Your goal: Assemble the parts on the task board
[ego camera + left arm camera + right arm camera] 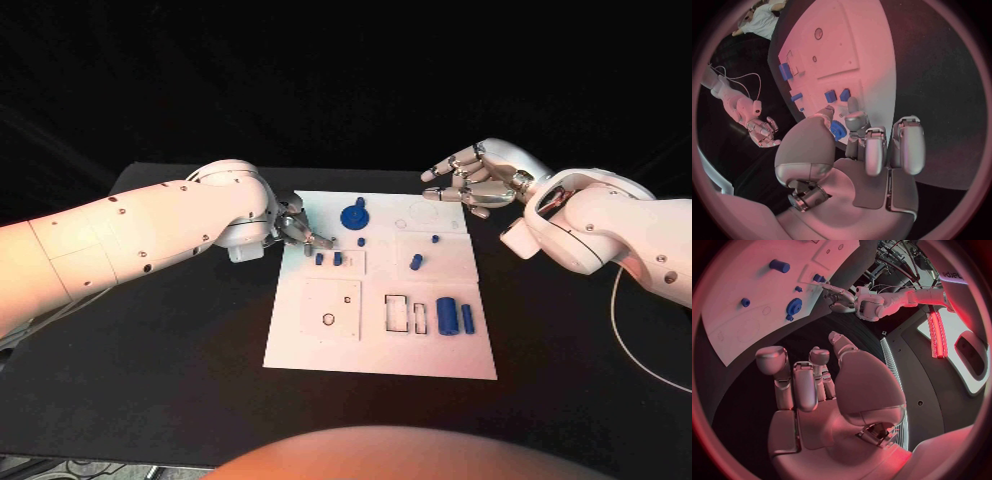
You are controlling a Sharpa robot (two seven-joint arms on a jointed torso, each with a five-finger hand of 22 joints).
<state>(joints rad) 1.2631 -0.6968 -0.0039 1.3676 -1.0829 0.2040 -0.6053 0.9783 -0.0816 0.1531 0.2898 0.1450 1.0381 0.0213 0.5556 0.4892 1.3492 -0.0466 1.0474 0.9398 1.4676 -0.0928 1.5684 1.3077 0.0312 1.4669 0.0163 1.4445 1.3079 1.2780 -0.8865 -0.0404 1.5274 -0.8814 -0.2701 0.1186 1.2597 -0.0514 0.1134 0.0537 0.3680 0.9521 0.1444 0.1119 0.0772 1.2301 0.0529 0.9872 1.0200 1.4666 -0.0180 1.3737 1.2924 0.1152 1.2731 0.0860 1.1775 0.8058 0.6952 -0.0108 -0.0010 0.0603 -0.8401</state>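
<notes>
The white task board [378, 340] lies flat in the middle of the black worktop [159, 380], so both arms can reach it. Small blue parts [457, 316] lie or stand on it, most on the far half. The left hand [300, 232] is at the board's left edge, fingers pointing at 2 small blue pegs [329, 258]. I cannot tell if it holds anything. The right hand [473, 176] hovers over the far right corner, fingers curled, holding nothing. The near half has room to move
</notes>
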